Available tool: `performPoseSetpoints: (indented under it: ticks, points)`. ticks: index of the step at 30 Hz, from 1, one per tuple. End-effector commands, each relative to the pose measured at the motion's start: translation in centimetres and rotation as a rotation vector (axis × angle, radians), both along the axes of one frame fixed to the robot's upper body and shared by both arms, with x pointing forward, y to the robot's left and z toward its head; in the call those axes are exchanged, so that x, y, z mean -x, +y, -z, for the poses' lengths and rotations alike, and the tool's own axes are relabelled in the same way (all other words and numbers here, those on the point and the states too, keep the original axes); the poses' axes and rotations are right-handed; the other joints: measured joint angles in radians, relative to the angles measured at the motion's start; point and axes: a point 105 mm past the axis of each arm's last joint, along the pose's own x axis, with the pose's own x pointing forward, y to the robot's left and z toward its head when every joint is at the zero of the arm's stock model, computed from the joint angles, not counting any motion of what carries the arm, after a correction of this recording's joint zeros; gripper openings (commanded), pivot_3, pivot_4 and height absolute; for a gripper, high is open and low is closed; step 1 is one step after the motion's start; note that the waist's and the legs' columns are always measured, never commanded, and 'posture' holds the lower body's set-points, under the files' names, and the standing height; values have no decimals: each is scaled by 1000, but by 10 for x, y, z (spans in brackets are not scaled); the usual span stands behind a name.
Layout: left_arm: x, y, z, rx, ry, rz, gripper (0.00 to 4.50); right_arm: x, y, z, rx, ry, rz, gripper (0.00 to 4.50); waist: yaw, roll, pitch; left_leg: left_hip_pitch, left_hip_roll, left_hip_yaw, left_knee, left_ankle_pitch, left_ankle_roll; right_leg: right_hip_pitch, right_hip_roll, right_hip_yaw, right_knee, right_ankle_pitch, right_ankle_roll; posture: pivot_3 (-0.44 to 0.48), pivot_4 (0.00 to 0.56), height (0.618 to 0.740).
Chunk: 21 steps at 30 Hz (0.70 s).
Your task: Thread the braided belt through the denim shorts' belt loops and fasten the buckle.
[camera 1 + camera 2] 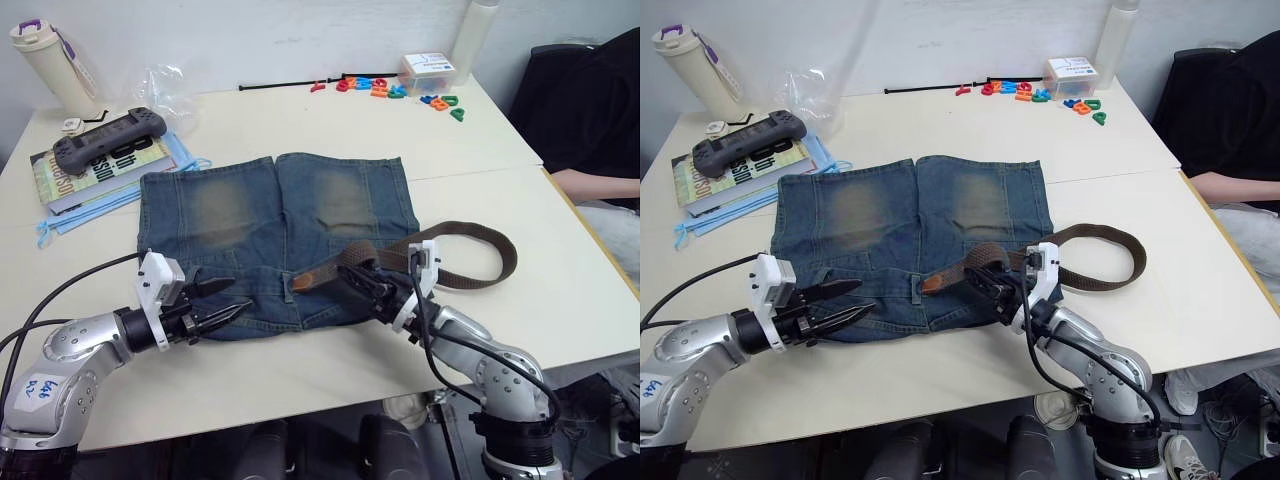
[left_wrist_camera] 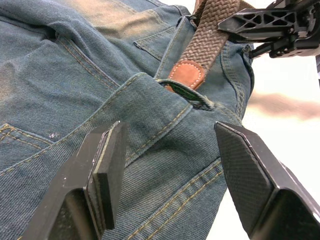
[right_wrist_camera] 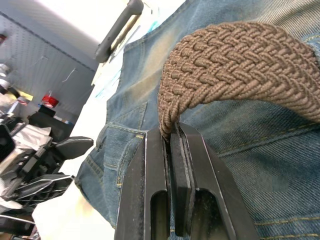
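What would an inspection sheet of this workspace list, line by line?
Surface: pale table, two tops joined.
Job's things: denim shorts lie flat; braided belt loops off to the robot's right, its tan tip at a belt loop; buckle not made out.
Clutter: book, controller, bottle, coloured letters, small box.
Grippers: left gripper open over the waistband; right gripper shut on the belt.
Cables: black cable to the left arm.
Surroundings: seated person on the right.
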Motion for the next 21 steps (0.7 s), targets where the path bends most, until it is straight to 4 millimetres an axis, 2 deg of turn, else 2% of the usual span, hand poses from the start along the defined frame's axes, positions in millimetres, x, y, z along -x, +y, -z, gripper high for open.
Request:
performPoseSetpoints:
  ticks: [1, 6, 10, 15, 18, 21]
  points:
    - [1, 7, -6, -19, -34, -12, 3097, 3, 0, -7, -41, -18, -23, 0, 0, 0, 0, 0, 0, 0, 0, 0, 0, 0, 0, 0, 0, 0, 0, 0, 150, 703]
    - [1, 6, -6, -19, -34, -11, 3097, 3, 1, -5, -47, 0, -36, 0, 0, 0, 0, 0, 0, 0, 0, 0, 0, 0, 0, 0, 0, 0, 0, 0, 150, 703]
    - [0, 6, -6, -20, -34, -9, 3097, -2, -11, 2, -50, 42, 3, 0, 0, 0, 0, 0, 0, 0, 0, 0, 0, 0, 0, 0, 0, 0, 0, 0, 150, 703]
    - [0, 5, -6, -19, -34, -8, 3097, -2, -20, 0, -65, 45, 8, 0, 1, 0, 0, 0, 0, 0, 0, 0, 0, 0, 0, 0, 0, 0, 0, 0, 150, 703]
    - [-1, 4, -6, -18, -35, -7, 3097, 0, -19, -3, -79, 39, -7, 0, 1, 0, 0, 0, 0, 0, 0, 0, 0, 0, 0, 0, 0, 0, 0, 0, 150, 703]
    - [-2, 4, -7, -19, -37, -5, 3097, 1, -10, -3, -70, 40, -19, 0, 2, 0, 0, 0, 0, 0, 0, 0, 0, 0, 0, 0, 0, 0, 0, 0, 150, 703]
